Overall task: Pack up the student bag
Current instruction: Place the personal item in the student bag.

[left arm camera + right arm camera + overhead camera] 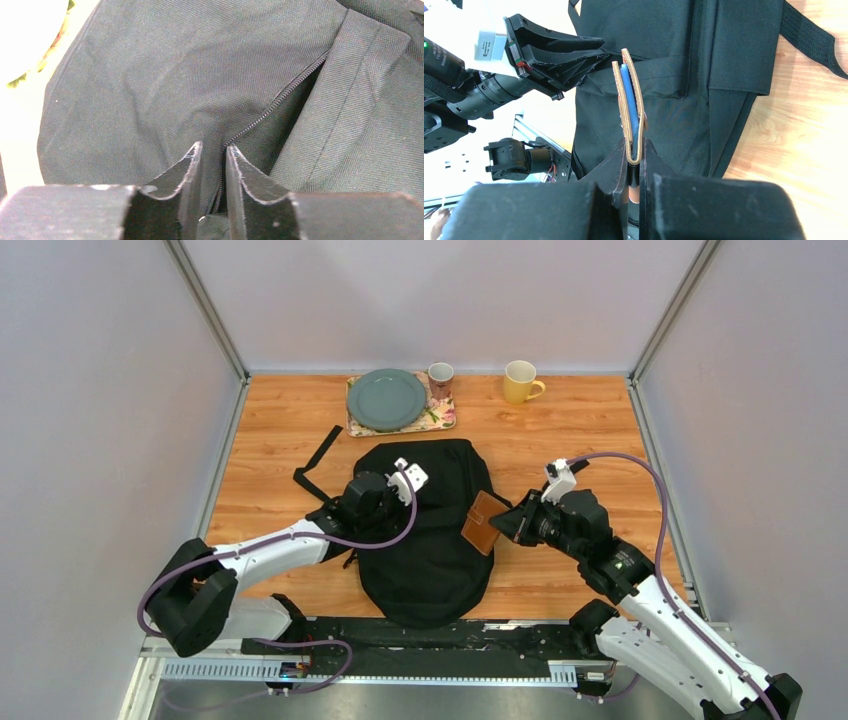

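Observation:
The black student bag (430, 540) lies flat in the middle of the wooden table, its straps trailing to the upper left. My left gripper (388, 502) rests on the bag's left side; its jaws (214, 150) are closing just above the zipper (285, 95), holding nothing yet. My right gripper (512, 525) is shut on a small brown wallet (485, 522) with blue inside (630, 105) and holds it edge-up over the bag's right edge, near the left gripper (559, 57). The bag (704, 55) fills the middle of the right wrist view.
A green plate (387, 398) sits on a flowered mat (442, 418) at the back. A brown cup (440, 379) stands beside it and a yellow mug (520, 381) further right. A black strap (318, 455) lies left of the bag. Walls close in on three sides.

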Controlling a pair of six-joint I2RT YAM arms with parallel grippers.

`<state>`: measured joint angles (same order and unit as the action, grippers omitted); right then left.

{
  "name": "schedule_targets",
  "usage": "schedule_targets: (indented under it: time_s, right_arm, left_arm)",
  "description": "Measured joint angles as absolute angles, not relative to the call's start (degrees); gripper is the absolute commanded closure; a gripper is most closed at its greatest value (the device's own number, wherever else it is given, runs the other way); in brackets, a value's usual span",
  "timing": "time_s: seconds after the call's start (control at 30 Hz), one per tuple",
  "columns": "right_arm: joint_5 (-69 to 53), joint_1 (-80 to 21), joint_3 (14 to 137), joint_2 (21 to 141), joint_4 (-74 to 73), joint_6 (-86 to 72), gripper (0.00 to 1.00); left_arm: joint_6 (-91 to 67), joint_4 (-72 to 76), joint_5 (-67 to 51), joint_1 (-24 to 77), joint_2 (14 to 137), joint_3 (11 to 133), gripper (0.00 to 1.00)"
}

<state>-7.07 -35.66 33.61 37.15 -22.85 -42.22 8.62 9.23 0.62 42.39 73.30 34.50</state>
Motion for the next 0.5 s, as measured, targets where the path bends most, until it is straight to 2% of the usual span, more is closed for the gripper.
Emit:
schedule_targets:
  time_s: [0.07,0.23,0.5]
  right_arm:
    - [-7.1,-35.7,33.5,37.1,-22.8,-42.3,0.99]
    - [-7.1,-35.7,33.2,37.1,-22.5,-42.8,1.0]
    - [-11.0,-35.7,31.4,38.4,-17.0,-46.3,1.0]
  left_arm:
    - [8.5,9.2,0.6,42.4,73.1,34.5,0.8]
    - [8.2,8.7,0.3,42.4,73.0,34.5,1.0]
    - [6.8,5.2,-2.5,42.4,71.2,36.0,1.0]
